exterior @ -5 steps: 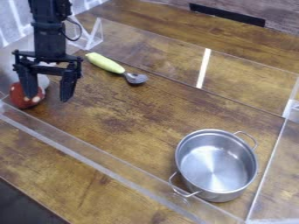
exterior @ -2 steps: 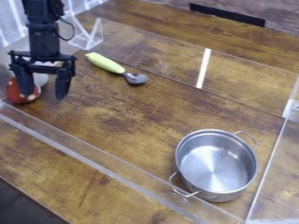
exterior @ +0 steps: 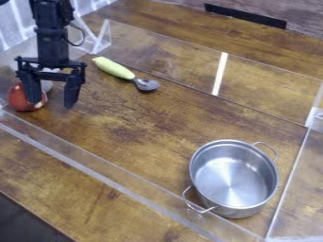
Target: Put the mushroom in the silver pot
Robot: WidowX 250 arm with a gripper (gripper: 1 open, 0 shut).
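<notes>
Camera view: jaws of the gripper (exterior: 51, 95) spread wide, right by the mushroom (exterior: 25, 97); contact impossible to tell. Brown wood-grained tabletop (exterior: 139, 137), crossed by clear edging (exterior: 113, 178) and a pale strip (exterior: 222, 74). Silver pot (exterior: 233, 178) well apart. Legible writing nowhere.

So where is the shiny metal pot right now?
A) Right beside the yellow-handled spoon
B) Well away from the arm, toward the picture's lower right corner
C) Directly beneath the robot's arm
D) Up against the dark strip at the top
B: the pot sits at the lower right, while the pincer is over at the left side.
</notes>
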